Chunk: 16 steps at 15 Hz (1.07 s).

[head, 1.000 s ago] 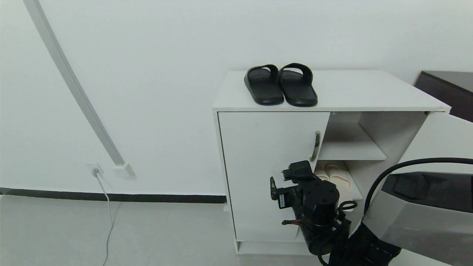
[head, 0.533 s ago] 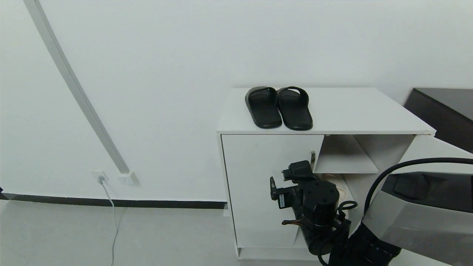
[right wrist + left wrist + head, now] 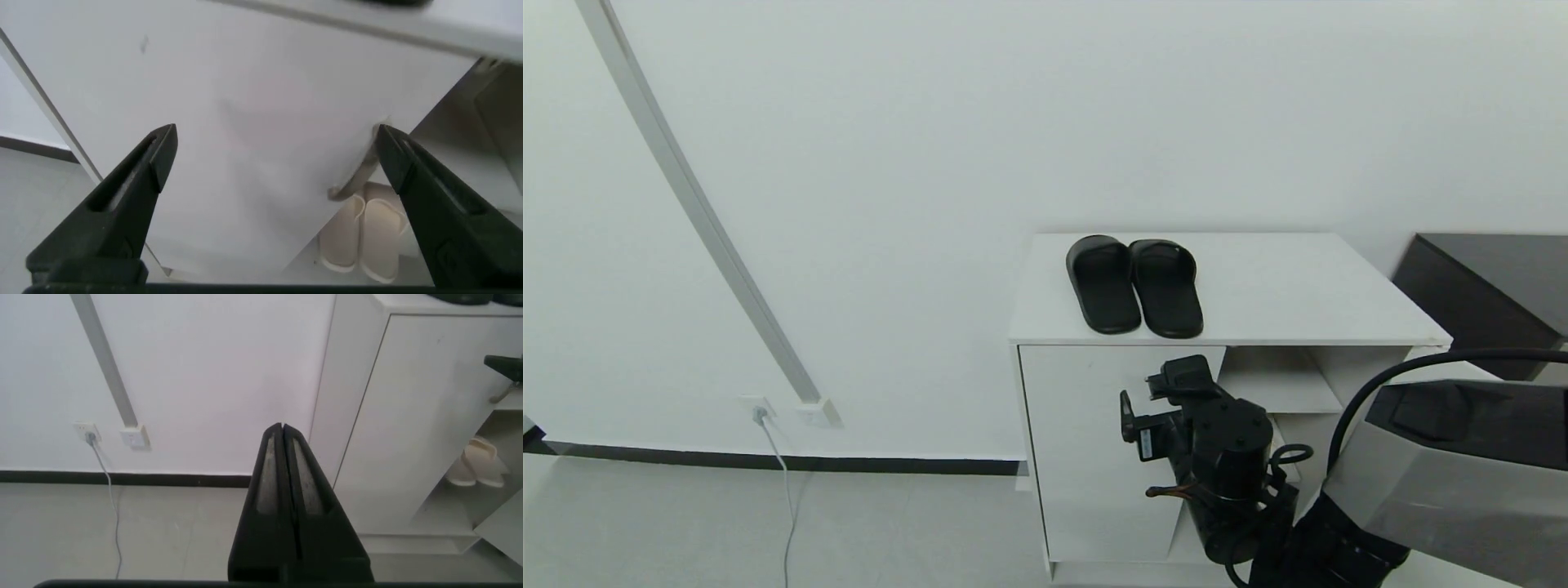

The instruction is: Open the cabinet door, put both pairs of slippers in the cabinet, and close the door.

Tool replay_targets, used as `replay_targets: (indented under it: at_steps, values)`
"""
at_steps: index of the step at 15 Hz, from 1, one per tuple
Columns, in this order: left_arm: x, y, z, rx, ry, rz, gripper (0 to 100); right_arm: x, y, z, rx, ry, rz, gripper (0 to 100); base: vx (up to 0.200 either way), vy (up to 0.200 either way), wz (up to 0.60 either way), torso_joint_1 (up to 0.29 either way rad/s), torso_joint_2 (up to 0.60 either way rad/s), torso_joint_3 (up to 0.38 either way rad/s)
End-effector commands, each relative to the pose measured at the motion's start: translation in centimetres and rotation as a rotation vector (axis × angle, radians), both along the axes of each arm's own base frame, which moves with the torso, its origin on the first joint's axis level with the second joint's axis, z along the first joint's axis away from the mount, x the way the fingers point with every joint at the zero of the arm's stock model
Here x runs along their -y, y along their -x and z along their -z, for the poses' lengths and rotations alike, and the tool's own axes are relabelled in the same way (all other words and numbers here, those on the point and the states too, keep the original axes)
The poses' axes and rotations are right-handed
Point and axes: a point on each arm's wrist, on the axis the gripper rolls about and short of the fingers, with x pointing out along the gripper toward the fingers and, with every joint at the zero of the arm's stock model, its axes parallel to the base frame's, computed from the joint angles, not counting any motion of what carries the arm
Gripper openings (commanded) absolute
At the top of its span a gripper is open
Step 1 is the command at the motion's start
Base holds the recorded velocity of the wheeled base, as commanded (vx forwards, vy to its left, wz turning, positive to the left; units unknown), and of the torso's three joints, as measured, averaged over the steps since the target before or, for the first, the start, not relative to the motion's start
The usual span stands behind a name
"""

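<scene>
Atop cabinet [image 3: 1298, 294], toward its left front: black slippers [image 3: 1134, 286], side by side. Likely light, rubbery, bendable, not fragile; best pinched across strap or sole edge. Inside cabinet, on low shelf: pale slippers [image 3: 364, 237]. Right gripper [image 3: 275, 139] spread wide facing cabinet door [image 3: 245, 98]; left gripper [image 3: 282, 433] pressed shut, left of cabinet. No legible writing.

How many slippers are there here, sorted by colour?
Black slippers, on top of the cabinet: 2
Cream slippers, on a shelf inside it: 2
Total: 4
</scene>
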Motion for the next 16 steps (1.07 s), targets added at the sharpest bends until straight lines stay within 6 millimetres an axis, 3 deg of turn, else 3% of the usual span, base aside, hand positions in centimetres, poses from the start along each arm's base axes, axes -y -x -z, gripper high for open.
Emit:
replay_targets:
  at_steps: [1, 12, 16]
  values:
    - [0.0, -0.01, 0.0, -0.001, 0.0, -0.001, 0, 0.12, 0.14, 0.05, -0.002, 0.002, 0.0, 100, 0.0, 0.0, 0.0, 0.266, -0.6, -0.334]
    - [0.0, -0.01, 0.0, -0.001, 0.0, 0.001, 0, 0.35, -0.14, 0.51, -0.005, 0.011, -0.012, 100, 0.0, 0.0, 0.0, 0.194, -0.42, -0.23]
    - [0.0, -0.01, 0.0, -0.001, 0.0, -0.001, 0, 0.65, -0.48, 0.38, 0.001, 0.018, -0.002, 100, 0.0, 0.0, 0.0, 0.035, -0.08, -0.035]
